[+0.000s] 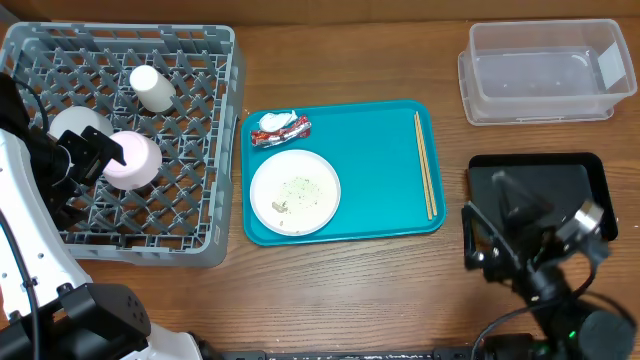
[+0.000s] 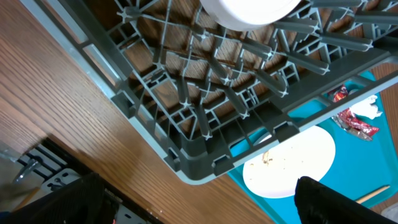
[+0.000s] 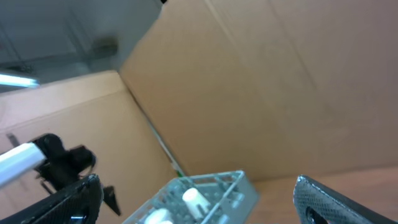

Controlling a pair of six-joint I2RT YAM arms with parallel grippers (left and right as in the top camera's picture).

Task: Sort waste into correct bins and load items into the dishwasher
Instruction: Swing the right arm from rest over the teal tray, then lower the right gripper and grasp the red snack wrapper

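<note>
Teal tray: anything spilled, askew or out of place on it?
No spill. The plate holds scattered food bits; a wrapper and paper wad lie loose at the far left corner of the tray, beside the plate. The chopsticks lie straight along its right side.

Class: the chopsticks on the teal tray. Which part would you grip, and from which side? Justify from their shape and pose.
Grip the chopsticks near their middle, coming straight down and pinching across both sticks. They lie flat, side by side, on the teal tray near its right rim, so a side approach probably cannot get under them; a mid-length hold should keep them level.
</note>
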